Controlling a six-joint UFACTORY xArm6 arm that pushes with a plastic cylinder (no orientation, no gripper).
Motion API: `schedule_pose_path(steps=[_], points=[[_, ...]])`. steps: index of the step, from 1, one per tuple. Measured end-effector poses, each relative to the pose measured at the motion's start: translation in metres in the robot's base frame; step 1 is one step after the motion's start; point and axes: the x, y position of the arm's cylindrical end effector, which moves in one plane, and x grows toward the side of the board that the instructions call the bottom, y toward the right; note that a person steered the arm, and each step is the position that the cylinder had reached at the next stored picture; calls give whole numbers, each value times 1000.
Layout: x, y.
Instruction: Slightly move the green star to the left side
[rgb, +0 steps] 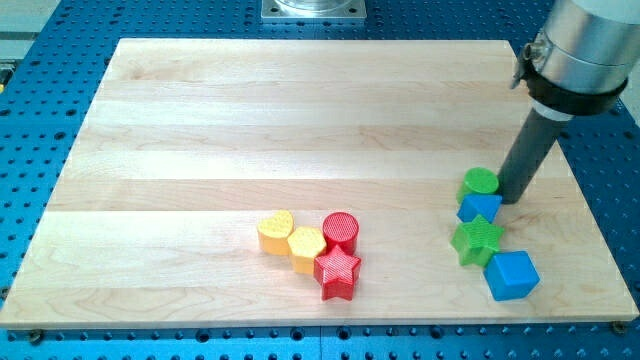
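Note:
The green star (476, 241) lies on the wooden board (200, 120) at the view's lower right. A blue triangle block sits just above it, touching it, and a green cylinder (480, 182) sits above that. A blue cube (512, 275) lies below and right of the star, touching it. My tip (510, 199) rests on the board just right of the blue triangle block and the green cylinder, above and right of the green star and apart from it.
A cluster sits at the bottom middle: a yellow heart (276, 232), a yellow hexagon (306, 246), a red cylinder (340, 232) and a red star (337, 272). The board's right edge (600, 210) is close to the right-hand blocks.

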Motion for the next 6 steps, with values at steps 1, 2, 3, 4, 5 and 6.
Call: schedule_pose_path(steps=[1,2,3,4,5,6], points=[[13,13],[58,18],[59,13],[46,12],[29,7],[51,7]])
